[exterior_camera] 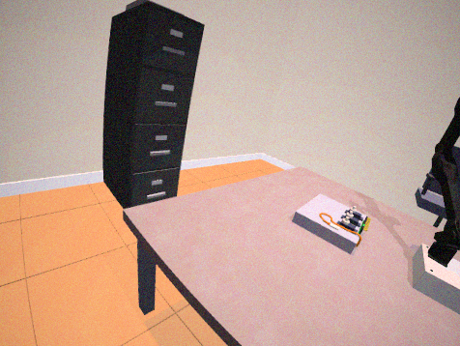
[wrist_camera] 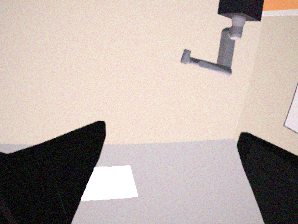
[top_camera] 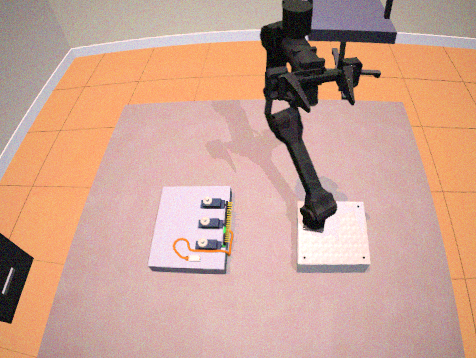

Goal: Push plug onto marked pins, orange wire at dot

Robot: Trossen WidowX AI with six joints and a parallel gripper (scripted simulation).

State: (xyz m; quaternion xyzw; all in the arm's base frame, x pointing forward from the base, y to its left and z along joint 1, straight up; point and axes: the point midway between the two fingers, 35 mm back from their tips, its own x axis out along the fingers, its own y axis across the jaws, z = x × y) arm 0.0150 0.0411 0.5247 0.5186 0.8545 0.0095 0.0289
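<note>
The pale holder (top_camera: pixel 172 210) (exterior_camera: pixel 309 209) carries several dark parts with round cream tops; which one is the task's servo motor (top_camera: pixel 207 244) is hard to tell, probably the lowest in the top view. The orange lead (top_camera: pixel 175 247) (exterior_camera: pixel 322 216) loops over the holder and bends round its right edge. The small white plug (top_camera: pixel 194 258) (exterior_camera: pixel 333 227) lies flat on the holder. Yellowish pins (top_camera: pixel 229 212) (exterior_camera: pixel 368 223) line the right edge, with green marks beside them; band and dot are too small to read. My gripper (top_camera: pixel 330 106) (wrist_camera: pixel 174 134) is open and empty, high above the table's far side.
The arm's base stands on a white block (top_camera: pixel 345 240) (exterior_camera: pixel 435 289) right of the holder on the pinkish table (top_camera: pixel 260 310) (exterior_camera: pixel 251 251). A black drawer cabinet (exterior_camera: pixel 159 116) stands beyond the table. The wrist view shows a wall and a grey bracket (wrist_camera: pixel 226 47).
</note>
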